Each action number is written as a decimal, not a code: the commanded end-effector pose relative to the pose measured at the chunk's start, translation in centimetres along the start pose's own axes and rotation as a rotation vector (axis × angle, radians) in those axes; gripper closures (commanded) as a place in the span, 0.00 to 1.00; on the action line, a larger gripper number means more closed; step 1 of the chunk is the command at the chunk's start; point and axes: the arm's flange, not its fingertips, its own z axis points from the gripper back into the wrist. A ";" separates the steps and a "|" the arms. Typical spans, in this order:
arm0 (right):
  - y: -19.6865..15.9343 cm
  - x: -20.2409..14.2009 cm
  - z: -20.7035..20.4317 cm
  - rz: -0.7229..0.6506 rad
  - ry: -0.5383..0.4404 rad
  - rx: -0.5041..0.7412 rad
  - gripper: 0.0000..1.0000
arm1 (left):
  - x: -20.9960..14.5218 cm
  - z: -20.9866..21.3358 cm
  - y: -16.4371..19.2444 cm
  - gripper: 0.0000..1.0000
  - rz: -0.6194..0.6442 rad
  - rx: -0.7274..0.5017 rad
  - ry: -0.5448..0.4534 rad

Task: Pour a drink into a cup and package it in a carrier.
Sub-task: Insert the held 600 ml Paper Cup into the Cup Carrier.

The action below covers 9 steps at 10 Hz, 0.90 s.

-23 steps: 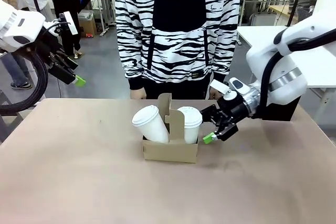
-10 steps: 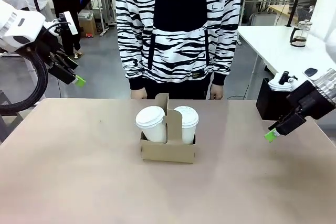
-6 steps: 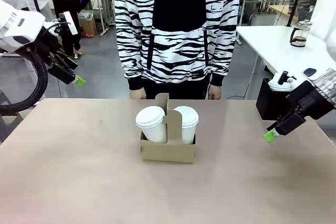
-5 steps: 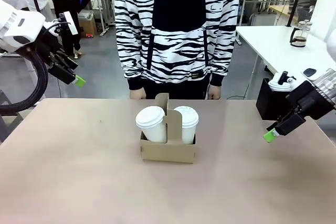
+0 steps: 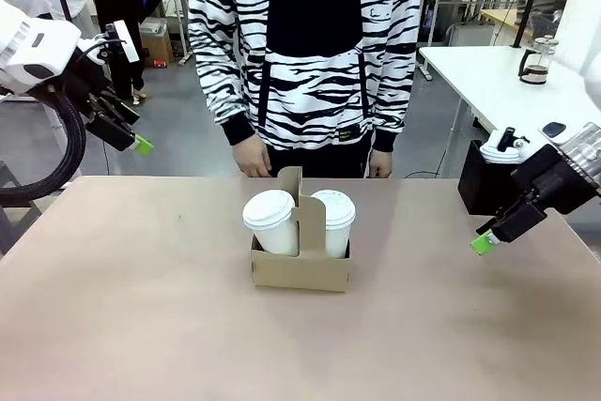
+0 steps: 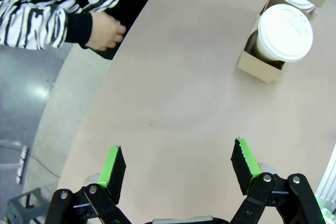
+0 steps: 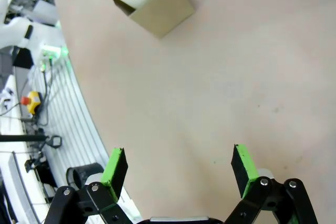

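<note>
both pincers well off carrier [image 5: 300,265]

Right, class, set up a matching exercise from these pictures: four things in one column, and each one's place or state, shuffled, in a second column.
Things:
1. carrier
2. left pincer
3. glass jug
4. black box of lids

Places or states:
A. on the white table in the far right background
B. open, raised beyond the table's left edge
C. mid-table, holding two lidded cups
D. at the table's right edge, behind the right pincer

Pairs: 1-C, 2-B, 3-A, 4-D
</note>
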 end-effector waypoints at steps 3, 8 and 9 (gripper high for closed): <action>-0.1 -0.2 -0.1 0.022 -0.024 0.015 0.00 | -0.1 0.0 0.1 0.00 0.000 -0.006 -0.006; -0.1 -0.2 -0.1 0.022 -0.024 0.015 0.00 | -0.1 0.0 0.1 0.00 0.000 -0.006 -0.006; -0.1 -0.2 -0.1 0.022 -0.024 0.015 0.00 | -0.1 0.0 0.1 0.00 0.000 -0.006 -0.006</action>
